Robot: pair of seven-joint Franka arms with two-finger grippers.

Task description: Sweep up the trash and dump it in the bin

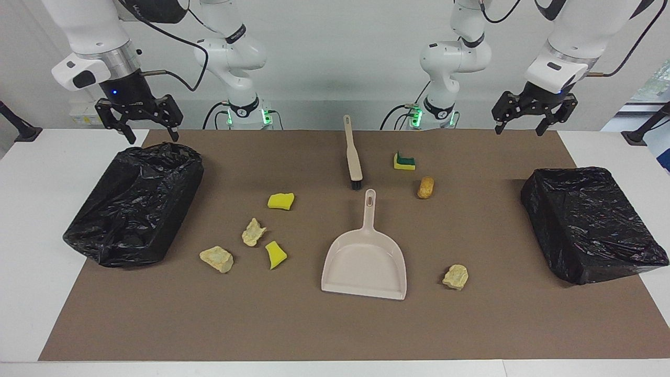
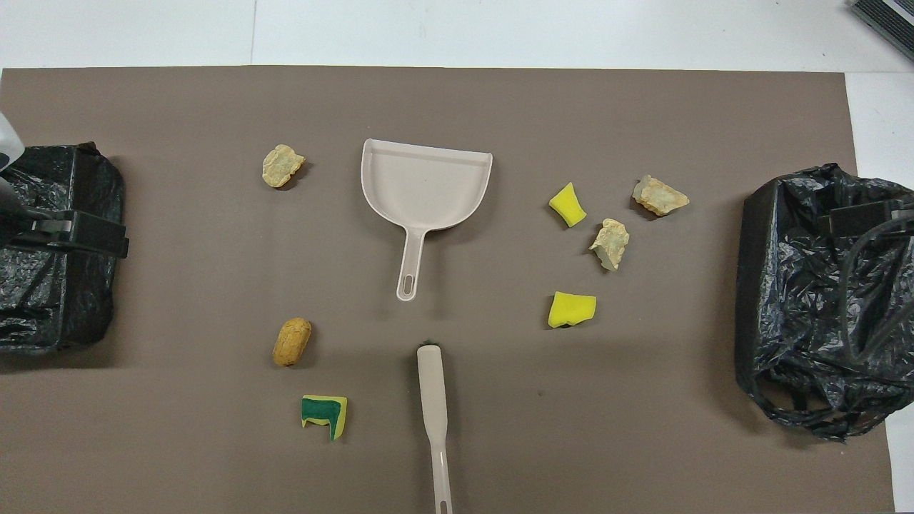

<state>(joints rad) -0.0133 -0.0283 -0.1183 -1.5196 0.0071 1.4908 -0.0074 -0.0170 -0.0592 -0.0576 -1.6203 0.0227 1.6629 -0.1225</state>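
Both claws hung spread and empty: right gripper (image 1: pixel 138 119) over one black bin (image 1: pixel 137 204), left gripper (image 1: pixel 534 112) waiting; hand brush (image 1: pixel 353 153) lay lengthwise between them, handle toward the robots, beside the dustpan (image 1: pixel 366 256).

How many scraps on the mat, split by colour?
Bright yellow sponge pieces: 3 (the last one green-backed)
Pale yellow crumbly chunks: 3
Orange-brown bread-like lump: 1
Total: 7
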